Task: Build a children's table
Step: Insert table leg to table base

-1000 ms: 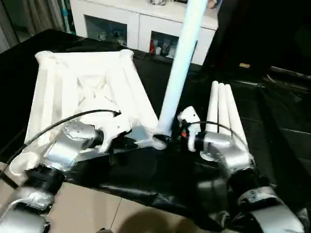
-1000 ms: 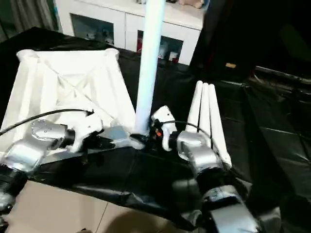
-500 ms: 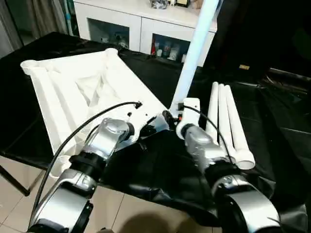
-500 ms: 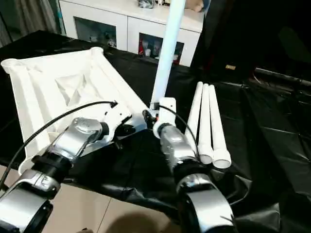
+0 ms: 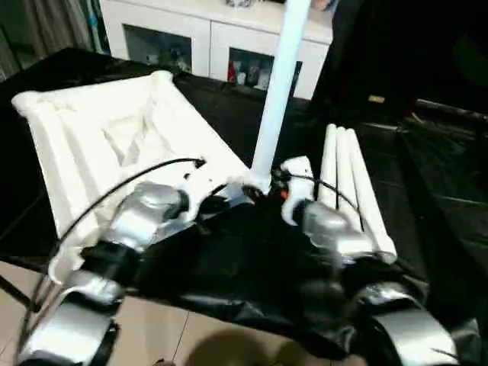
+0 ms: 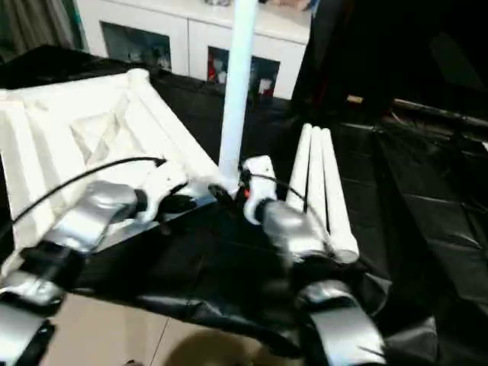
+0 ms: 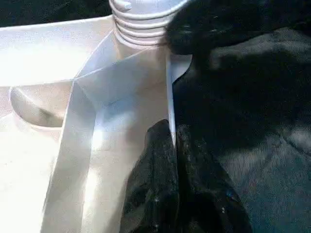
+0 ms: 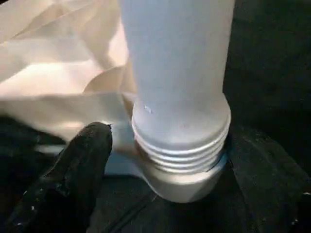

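- A white plastic tabletop (image 5: pixel 114 145) lies upside down on a table covered in black sheeting (image 5: pixel 442 198), its ribbed underside facing up and one corner pointing toward the robot.
- At that near corner, one white tube leg (image 5: pixel 276 84) stands close to upright in the round corner socket (image 8: pixel 182 182). Its threaded end sits at the socket mouth, with several thread rings visible above the rim.
- Three more white tube legs (image 5: pixel 347 179) lie side by side on the black sheeting, just to the right of the standing leg.
- The left gripper (image 5: pixel 221 202) reaches in from the left at the tabletop's near corner. In the left wrist view its two black fingers (image 7: pixel 153 189) are almost closed, pinching the thin white edge wall of the tabletop between them, just short of the socket.
- The right gripper (image 5: pixel 276 185) comes in from the right at the base of the standing leg. In the right wrist view its jaws are spread wide, one black finger (image 8: pixel 77 170) on each side of the socket and the leg's threaded end. The pads do not press on the leg.
- A white cabinet (image 5: pixel 206 38) with glass doors stands behind the table.
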### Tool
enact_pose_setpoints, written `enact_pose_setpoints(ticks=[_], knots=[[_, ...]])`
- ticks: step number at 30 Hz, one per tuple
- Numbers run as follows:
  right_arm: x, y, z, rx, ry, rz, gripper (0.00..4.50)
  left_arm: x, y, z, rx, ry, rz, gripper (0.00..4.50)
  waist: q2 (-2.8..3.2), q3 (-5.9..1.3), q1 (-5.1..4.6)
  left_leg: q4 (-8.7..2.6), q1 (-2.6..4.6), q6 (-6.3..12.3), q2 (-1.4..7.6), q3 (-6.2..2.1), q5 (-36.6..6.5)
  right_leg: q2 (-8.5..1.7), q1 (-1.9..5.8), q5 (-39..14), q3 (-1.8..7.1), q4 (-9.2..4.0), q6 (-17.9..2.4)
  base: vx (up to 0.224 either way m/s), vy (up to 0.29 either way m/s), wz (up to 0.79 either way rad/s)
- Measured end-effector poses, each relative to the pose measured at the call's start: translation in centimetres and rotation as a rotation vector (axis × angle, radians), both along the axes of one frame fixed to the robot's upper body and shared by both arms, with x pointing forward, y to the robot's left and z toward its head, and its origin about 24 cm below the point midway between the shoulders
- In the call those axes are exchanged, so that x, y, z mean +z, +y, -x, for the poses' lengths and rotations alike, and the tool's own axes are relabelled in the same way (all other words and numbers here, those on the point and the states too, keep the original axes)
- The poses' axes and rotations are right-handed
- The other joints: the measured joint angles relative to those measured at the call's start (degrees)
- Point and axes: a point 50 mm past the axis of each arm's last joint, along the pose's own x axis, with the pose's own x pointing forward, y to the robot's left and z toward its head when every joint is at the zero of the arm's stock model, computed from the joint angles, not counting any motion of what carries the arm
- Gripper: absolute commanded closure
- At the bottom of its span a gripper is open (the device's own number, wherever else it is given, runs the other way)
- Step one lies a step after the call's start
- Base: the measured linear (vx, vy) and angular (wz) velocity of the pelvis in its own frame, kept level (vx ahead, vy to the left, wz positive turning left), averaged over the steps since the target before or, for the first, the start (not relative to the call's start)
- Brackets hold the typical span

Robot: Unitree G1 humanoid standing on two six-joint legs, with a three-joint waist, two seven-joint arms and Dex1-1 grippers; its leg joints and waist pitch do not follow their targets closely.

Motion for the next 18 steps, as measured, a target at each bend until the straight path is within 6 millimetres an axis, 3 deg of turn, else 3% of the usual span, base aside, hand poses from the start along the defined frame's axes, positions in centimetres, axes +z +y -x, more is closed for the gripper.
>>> enact_pose_setpoints(ticks=[3,7,13,16,18], knots=[[0.3,-1.2,0.5,0.112,-0.019,0.02,0.59,0.1,0.8,0.7,-0.081,0.014,-0.003,4.5,0.07,0.04,0.35,0.0,0.0,0.02,0.0,0.03,-0.01,0.0,0.0,-0.07,0.01,-0.03,-0.03,0.0,0.0,0.0],[0.7,-0.9,1.2,0.268,-0.025,0.03,0.59,0.1,1.6,2.1,-0.191,0.074,0.013,4.5,0.13,0.07,0.73,-0.03,0.01,0.02,0.01,0.03,-0.01,0.0,0.0,-0.11,0.01,-0.02,-0.06,0.0,0.0,0.0],[0.1,-0.6,2.1,0.366,0.014,0.051,0.59,0.1,1.5,2.7,-0.251,0.097,0.017,4.5,0.21,0.12,1.7,0.02,0.03,0.02,0.01,0.1,-0.02,-0.03,0.09,-0.1,0.11,0.02,-0.06,0.0,0.0,0.0],[0.1,-0.7,2.1,0.368,0.016,0.054,0.75,0.1,1.5,2.7,-0.253,0.098,0.015,4.5,0.21,0.13,1.81,-0.01,0.06,0.01,0.02,0.08,-0.01,-0.03,0.08,-0.11,0.09,0.09,-0.05,0.0,0.0,0.0],[0.1,-0.7,2.2,0.371,0.017,0.054,1.1,0.2,1.6,2.7,-0.258,0.1,0.015,4.5,0.21,0.13,1.84,-0.04,0.05,0.0,0.02,0.08,-0.01,-0.03,0.07,-0.11,0.08,0.09,-0.05,0.0,0.0,0.0]])
